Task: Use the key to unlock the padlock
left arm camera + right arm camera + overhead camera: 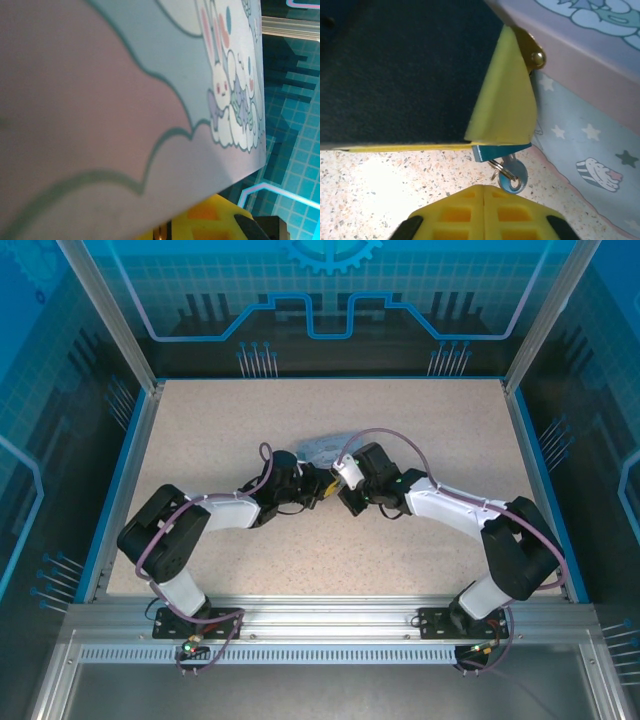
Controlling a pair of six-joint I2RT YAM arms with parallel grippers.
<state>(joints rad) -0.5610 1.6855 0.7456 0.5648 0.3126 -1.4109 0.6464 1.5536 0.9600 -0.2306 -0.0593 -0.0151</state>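
The padlock [497, 150] shows as a small teal metal edge poking out from under a yellow finger [505, 100] of my left gripper [318, 490], which is shut on it. The key [514, 176] hangs from the lock's underside, its round head and a small ring well above the table. My right gripper [485, 192] sits just below the key with its yellow fingers pressed together and nothing between them. In the left wrist view a brassy sliver shows at my left gripper [165, 235], under the tin.
The pale lilac cartoon tin [320, 447] stands right behind both grippers, its lid [125, 100] close over the left wrist camera. Its brass hasp [536, 56] sits above the padlock. Speckled table [400, 420] extends all around inside blue walls.
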